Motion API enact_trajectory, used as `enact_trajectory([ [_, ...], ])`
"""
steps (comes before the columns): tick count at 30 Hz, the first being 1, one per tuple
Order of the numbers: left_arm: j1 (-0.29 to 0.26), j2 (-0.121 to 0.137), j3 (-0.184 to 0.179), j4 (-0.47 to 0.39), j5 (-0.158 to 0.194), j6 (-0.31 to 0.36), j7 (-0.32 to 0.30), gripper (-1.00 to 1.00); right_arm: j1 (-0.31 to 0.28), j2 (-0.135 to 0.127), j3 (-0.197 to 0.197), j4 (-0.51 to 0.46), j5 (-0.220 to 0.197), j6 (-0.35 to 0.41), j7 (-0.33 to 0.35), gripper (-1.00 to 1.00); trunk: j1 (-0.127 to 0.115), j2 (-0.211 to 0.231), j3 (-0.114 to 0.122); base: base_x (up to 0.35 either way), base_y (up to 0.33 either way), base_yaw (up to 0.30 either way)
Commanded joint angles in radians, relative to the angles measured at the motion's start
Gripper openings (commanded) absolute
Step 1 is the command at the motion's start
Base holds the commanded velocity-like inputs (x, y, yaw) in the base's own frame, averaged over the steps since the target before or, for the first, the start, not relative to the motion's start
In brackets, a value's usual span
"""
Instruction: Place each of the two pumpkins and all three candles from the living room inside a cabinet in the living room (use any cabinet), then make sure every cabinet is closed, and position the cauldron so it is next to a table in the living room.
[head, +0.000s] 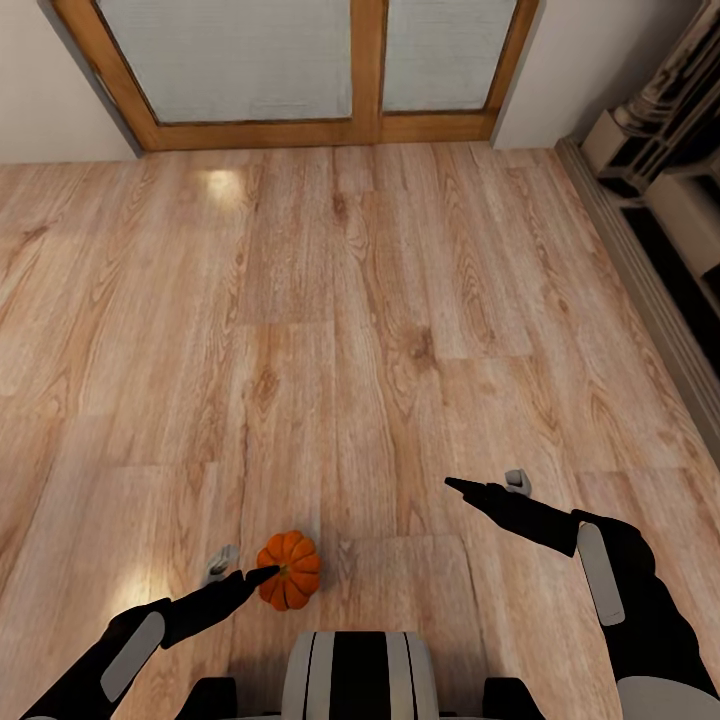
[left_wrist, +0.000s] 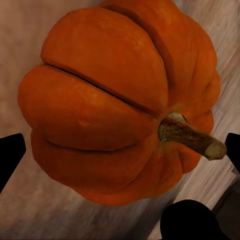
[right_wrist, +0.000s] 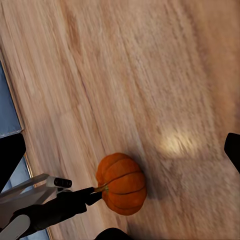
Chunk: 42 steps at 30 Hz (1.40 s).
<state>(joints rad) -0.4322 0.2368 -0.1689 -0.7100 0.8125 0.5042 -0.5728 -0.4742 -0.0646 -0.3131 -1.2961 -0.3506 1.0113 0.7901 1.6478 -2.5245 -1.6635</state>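
Head view, L to R: left gripper (head: 243, 570) low at frame's left, dark arm w/ pale grey panel reaching fwd over wood plank floor (head: 330, 330). One black fingertip touching near side of pumpkin (head: 290, 570); grey part of gripper just beside it to the left. Can't tell how wide the claw stands, nor whether pumpkin is actually gripped.

Pumpkin: small, bright orange, ribbed, in front of robot trunk (head: 358, 675), left of centre. In contact w/ left claw; can't tell if resting on floor or lifted.

Left wrist view: pumpkin (left_wrist: 115, 105) very close, lying between two black fingertips (left_wrist: 10, 155) at opposite frame edges; short brown-grey stem (left_wrist: 192, 136) pointing sideways toward one of them. Blurred floor behind.

Centre of head view: bare planks, light patch near far end. Beyond, wood-framed glass doors (head: 300, 60) w/ pale blinds, white wall either side.

Right gripper (head: 490, 486) held over floor, well apart from pumpkin, nothing between fingers; looks parted, one black finger fwd, grey part of gripper beside. Right wrist view: black fingertips (right_wrist: 10, 160) wide apart at frame edges, nothing held; pumpkin (right_wrist: 122, 184) seen below w/ left claw's (right_wrist: 75, 190) black finger touching its stem side.

Far R in head view: pale skirting and dark-and-cream furniture (head: 665, 150) along wall.
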Motion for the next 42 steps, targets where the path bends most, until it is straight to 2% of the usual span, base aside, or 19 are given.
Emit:
enact_trajectory([
  [1,0.0,0.001,-0.003,0.0,0.01,0.006,0.001,1.0,0.0,0.0,-0.001,0.0,0.004,0.004,0.006,1.0,0.0,0.0,0.0,0.016,0.0,0.0],
  [15,0.0,0.004,-0.002,0.0,0.011,0.007,-0.007,1.0,0.0,0.0,-0.001,0.0,0.004,0.004,0.006,1.0,0.0,0.0,0.0,0.002,0.0,0.0],
  [19,0.0,0.004,-0.001,0.0,0.011,0.007,-0.006,1.0,0.0,0.0,-0.001,0.0,0.004,0.004,0.006,1.0,0.002,-0.001,-0.016,0.0,0.0,0.0],
  [26,0.0,0.004,-0.001,0.0,0.011,0.007,-0.006,1.0,0.0,0.0,-0.001,0.0,0.004,0.004,0.006,1.0,0.002,-0.001,-0.016,0.0,0.0,0.0],
  [31,0.0,0.003,-0.001,0.0,0.011,0.007,-0.006,1.0,0.0,0.0,-0.001,0.0,0.004,0.004,0.006,1.0,0.004,-0.002,-0.035,0.0,0.0,0.0],
  [42,0.0,0.003,-0.001,0.0,0.011,0.007,-0.006,1.0,0.0,0.0,-0.001,0.0,0.004,0.004,0.006,1.0,0.004,-0.002,-0.035,0.0,0.0,0.0],
])
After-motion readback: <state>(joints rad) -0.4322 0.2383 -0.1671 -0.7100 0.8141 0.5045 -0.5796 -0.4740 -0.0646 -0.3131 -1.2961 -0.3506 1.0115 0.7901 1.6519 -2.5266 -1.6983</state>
